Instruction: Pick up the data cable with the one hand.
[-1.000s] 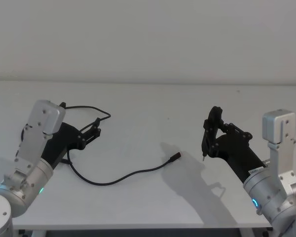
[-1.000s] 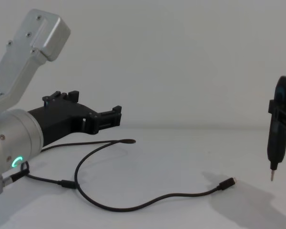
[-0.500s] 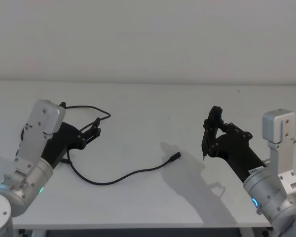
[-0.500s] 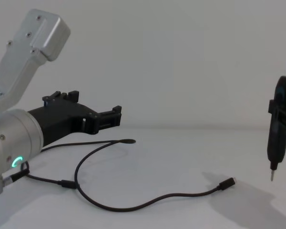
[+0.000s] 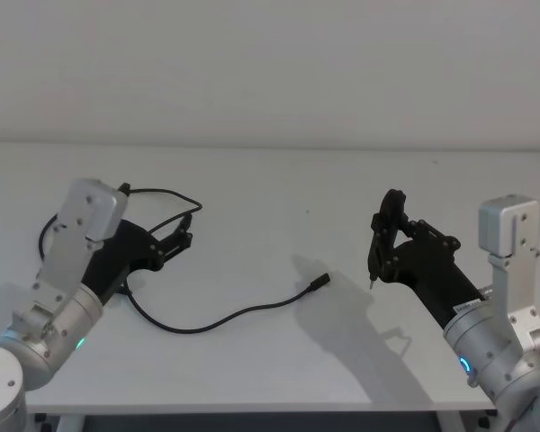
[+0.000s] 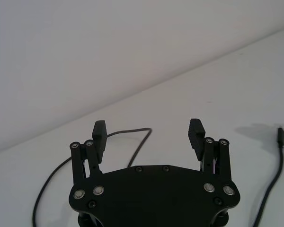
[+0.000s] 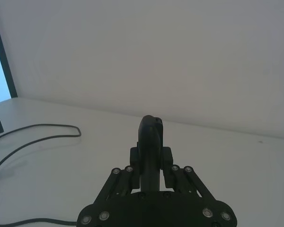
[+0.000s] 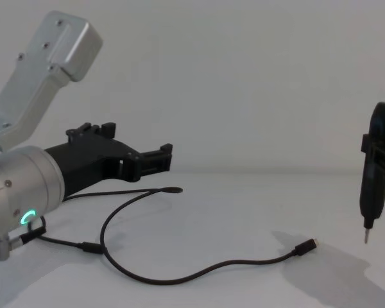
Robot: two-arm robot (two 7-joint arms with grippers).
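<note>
The data cable point(image 5: 243, 313) lies on the white table point(image 5: 279, 189), a thin black cord looping at the far left and curving to a small plug point(image 5: 319, 283) near the middle. It also shows in the chest view point(image 8: 199, 276) and the left wrist view point(image 6: 138, 147). My left gripper point(image 5: 185, 232), black with two jaws, hovers open just above the cable's far loop, holding nothing point(image 6: 147, 125) point(image 8: 167, 154). My right gripper point(image 5: 384, 236) stands to the right of the plug, shut on a slim dark upright tool point(image 8: 371, 192) with a small metal tip point(image 7: 150, 142).
A short black lead point(image 8: 25, 232) hangs by the left arm's green-lit ring. The table's front edge point(image 5: 252, 414) runs close below the cable. Bare white tabletop lies between the two arms and behind the plug.
My left gripper has shifted slightly forward and to the right, above the cable's loop. The cable and the right arm have not moved.
</note>
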